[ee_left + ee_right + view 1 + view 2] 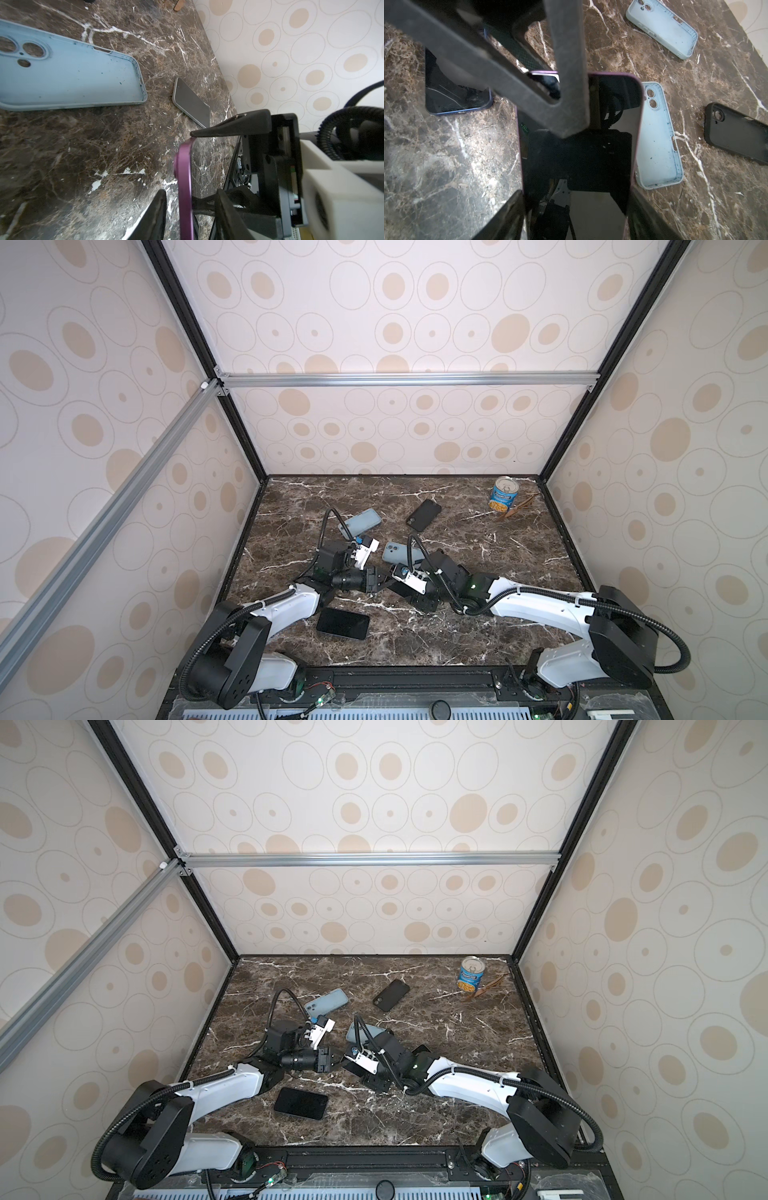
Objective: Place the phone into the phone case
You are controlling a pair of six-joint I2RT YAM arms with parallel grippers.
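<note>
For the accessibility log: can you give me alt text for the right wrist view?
A purple-edged phone, screen up, is held across its width by the right gripper, while the left gripper reaches in over its far end. On the marble table around it lie two light blue cases, a black case and a dark blue phone.

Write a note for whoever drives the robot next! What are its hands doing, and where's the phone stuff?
Right gripper: shut on the purple phone, squeezing its long sides.
Left gripper: open, one finger each side of that phone, not touching.
Empty on the table: near blue case, far blue case, black case. A second phone lies near the front.
Done: phone picked up. Left: press it into a case; which one fits, I cannot tell.
</note>
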